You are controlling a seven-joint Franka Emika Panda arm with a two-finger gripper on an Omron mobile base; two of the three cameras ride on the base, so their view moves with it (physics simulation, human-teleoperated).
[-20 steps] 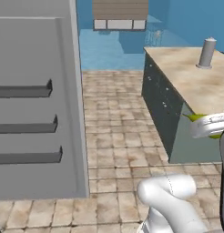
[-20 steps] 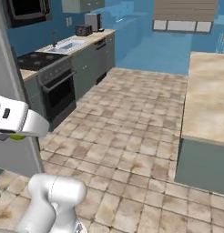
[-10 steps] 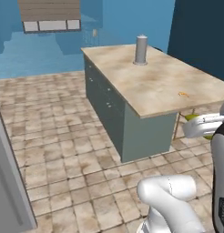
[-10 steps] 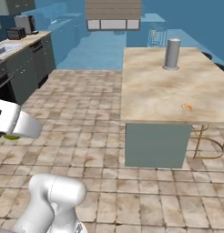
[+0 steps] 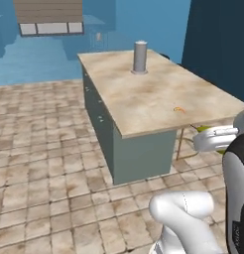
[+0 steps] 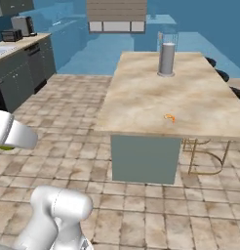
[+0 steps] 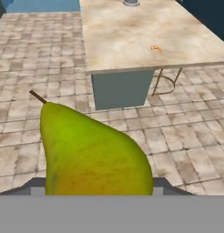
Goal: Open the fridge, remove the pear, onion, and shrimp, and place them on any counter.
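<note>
Low in the hand view, the smooth yellow-green pear (image 7: 93, 154) sits gripped in the gripper (image 7: 93, 189), the speckled stone counter (image 7: 127, 34) bearing a curved orange shrimp (image 7: 156, 48) upper right.

Pear (image 7: 93, 152): yellow-green w/ thin brown stem, seen close in hand view, stem end pointing up-left in that view, above tiled floor and short of the counter (image 7: 127, 34). Counter: long island, light tan stone-like top, grey-green base. Shrimp (image 6: 169, 117): tiny curved orange piece lying flat on the tan top, near the counter's near end, well apart from pear; also seen in left base view (image 5: 179, 109) and hand view (image 7: 156, 48).
</note>
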